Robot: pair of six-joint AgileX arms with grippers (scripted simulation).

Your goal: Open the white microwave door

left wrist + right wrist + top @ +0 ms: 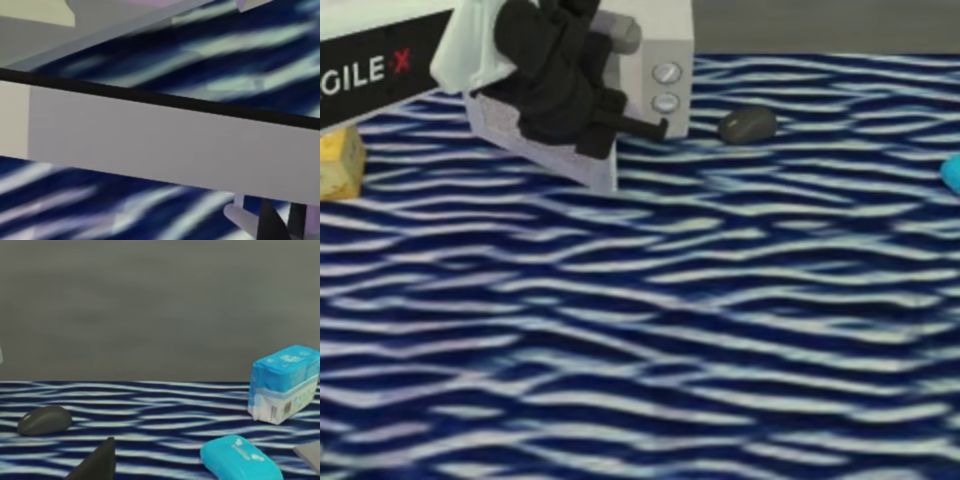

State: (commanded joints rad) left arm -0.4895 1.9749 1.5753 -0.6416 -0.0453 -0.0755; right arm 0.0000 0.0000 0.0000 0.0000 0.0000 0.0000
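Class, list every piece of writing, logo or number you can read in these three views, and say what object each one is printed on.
"GILE X", cut off at the picture's edge, the X in red: on the left arm in the top view.
Blue tissue pack: white printing, too blurred to read.
Cyan case: small white marks, too blurred to read.
White microwave and its two knobs: no writing visible.

The microwave (pixel 655 40) is sitting at the table's (pixel 720 330) far edge, left of centre, its door (pixel 545 145) swinging out toward the near side. The left gripper (pixel 655 127) is hovering over that door. A mouse (pixel 748 125) is lying just right of the microwave; a cube (pixel 338 163) is sitting at the left edge.
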